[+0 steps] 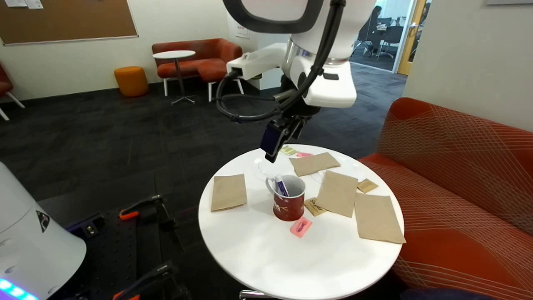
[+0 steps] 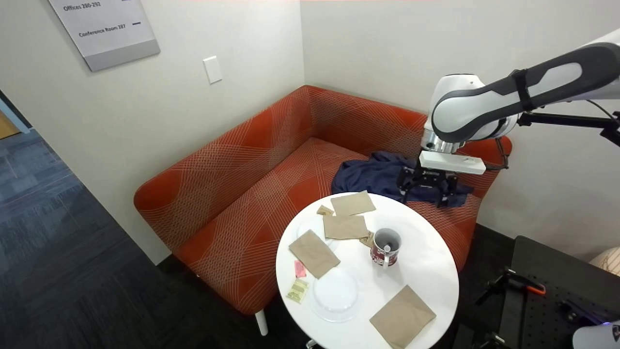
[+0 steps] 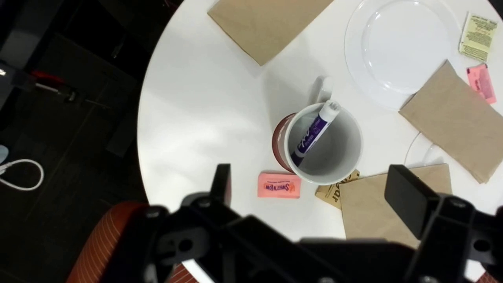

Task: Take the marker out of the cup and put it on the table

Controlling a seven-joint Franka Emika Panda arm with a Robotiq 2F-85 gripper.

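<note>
An L-shaped red sofa (image 2: pixel 290 179) stood just beside the round white table (image 1: pixel 333 258). A dark blue cloth (image 2: pixel 368 172) lay on the sofa's seat; in front of it, in an exterior view, hung the gripper (image 2: pixel 422 199), its two fingers spread wide apart. On the tabletop a clear plate (image 3: pixel 404 47) was partly covered by one of four tan paper squares (image 1: pixel 337 193). The squares lay to either side of the dark red cup (image 1: pixel 288 208), which stood upright, its wall enclosing most of the marker (image 3: pixel 313 134). The marker leaned inside, its upper end at the rim by the handle (image 3: pixel 325 89); in the wrist view it lay beyond the fingertips, between the lines of the fingers, touching neither. That view showed its purple barrel, while in an exterior view only the white end (image 2: pixel 387 248) was visible. Just beside the cup lay a pink packet (image 3: pixel 279 185).
</note>
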